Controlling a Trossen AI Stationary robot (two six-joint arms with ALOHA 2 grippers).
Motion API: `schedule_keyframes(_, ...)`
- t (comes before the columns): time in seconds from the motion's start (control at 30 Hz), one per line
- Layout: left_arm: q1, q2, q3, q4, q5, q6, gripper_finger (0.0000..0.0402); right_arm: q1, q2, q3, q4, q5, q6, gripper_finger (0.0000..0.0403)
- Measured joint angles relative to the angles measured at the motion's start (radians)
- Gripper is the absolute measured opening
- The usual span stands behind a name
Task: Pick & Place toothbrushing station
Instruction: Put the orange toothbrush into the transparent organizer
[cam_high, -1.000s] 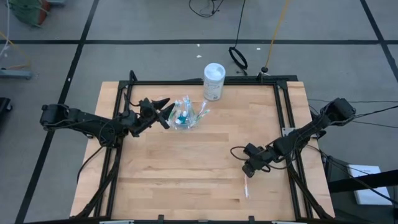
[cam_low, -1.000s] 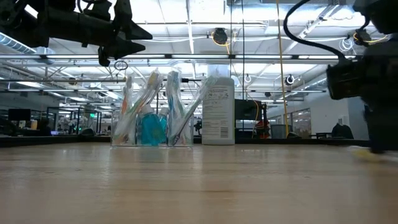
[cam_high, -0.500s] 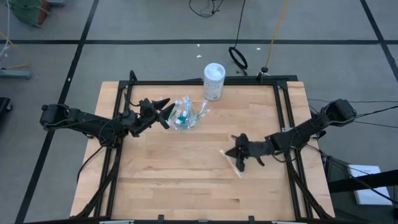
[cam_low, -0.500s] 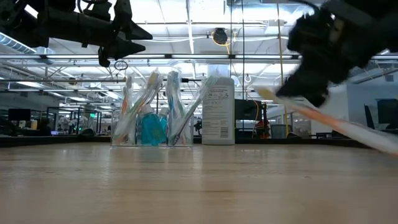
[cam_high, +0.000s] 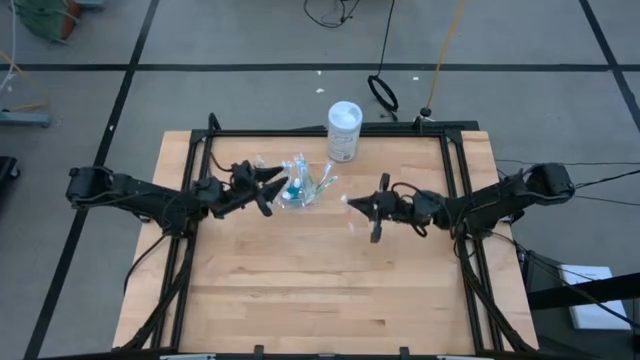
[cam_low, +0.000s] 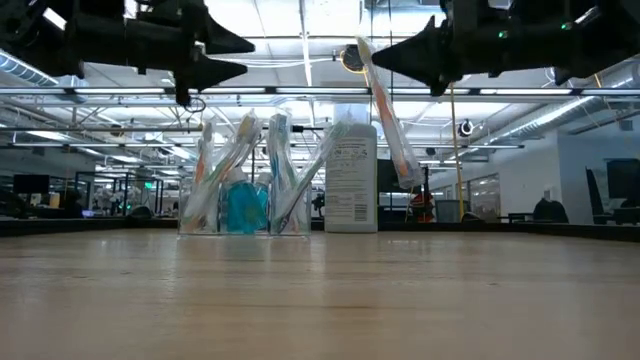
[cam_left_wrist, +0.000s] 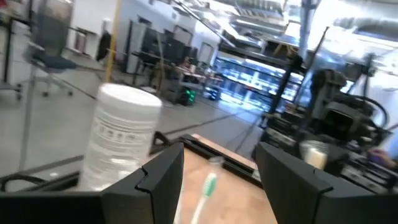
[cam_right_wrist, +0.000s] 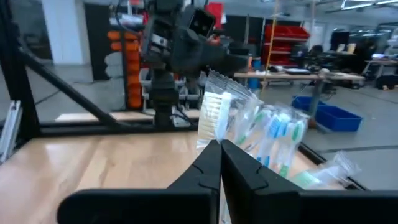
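Observation:
A clear plastic cup (cam_high: 298, 184) holding several toothbrushes and teal tubes stands at the table's far middle (cam_low: 245, 180). My left gripper (cam_high: 264, 186) hovers open just left of the cup, above its rim height (cam_low: 215, 55). My right gripper (cam_high: 366, 205) hangs right of the cup, shut on a wrapped orange-and-white toothbrush (cam_low: 390, 120). In the right wrist view the cup (cam_right_wrist: 273, 134) lies just beyond the shut fingers (cam_right_wrist: 221, 165). My right gripper pinches the wrapped toothbrush between its two fingers just below the bristled head (cam_right_wrist: 211, 121). The fingers lie level, coming from the table's right, across the brush. The toothbrush is lifted clear and tilted, and its handle (cam_low: 405, 170) hangs down below the fingers.
A white bottle (cam_high: 344, 130) stands at the far edge just right of the cup, and it also shows close in the left wrist view (cam_left_wrist: 121, 143). Bare wooden tabletop (cam_high: 320, 280) spreads over the near half. Black frame rails (cam_high: 455, 190) run along the table's sides.
My right gripper has taken hold of the toothbrush that lay near the table's near right corner. It has lifted the brush clear and carried it up and toward the far left, close to the cup. The brush now hangs tilted below the fingers.

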Motion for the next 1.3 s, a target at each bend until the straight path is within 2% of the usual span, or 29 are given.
schedule_keyframes(0.1, -0.001, 0.063, 0.033, -0.007, 0.065, -0.031, 0.0209, -0.049, 0.0, 0.0, -0.011, -0.097, 0.015, 0.0001)
schedule_keyframes(0.23, -0.017, 0.191, 0.134, -0.003, 0.18, -0.012, 0.0209, -0.087, 0.0, 0.0, -0.019, -0.211, 0.071, 0.0001)
schedule_keyframes(0.4, -0.05, 0.361, 0.285, -0.024, 0.312, 0.085, 0.0209, -0.091, 0.0, 0.0, -0.016, -0.243, 0.057, 0.0)
schedule_keyframes(0.6, -0.061, 0.508, 0.423, -0.127, 0.316, 0.071, 0.0209, -0.091, 0.0, 0.0, 0.029, -0.243, 0.054, 0.0)
schedule_keyframes(0.7, -0.061, 0.556, 0.468, -0.139, 0.279, 0.03, 0.0209, -0.091, 0.0, 0.0, 0.041, -0.243, 0.053, 0.0)
schedule_keyframes(1.07, -0.052, 0.581, 0.54, -0.141, 0.232, 0.032, 0.0205, -0.091, -0.001, 0.02, 0.044, -0.242, 0.014, 0.0)
schedule_keyframes(1.17, -0.044, 0.581, 0.546, -0.168, 0.23, -0.002, 0.0174, -0.091, -0.001, 0.021, 0.043, -0.239, 0.001, 0.0)
schedule_keyframes(1.3, -0.034, 0.58, 0.546, -0.203, 0.231, -0.049, 0.0101, -0.091, 0.0, 0.021, 0.037, -0.237, 0.0, 0.0)
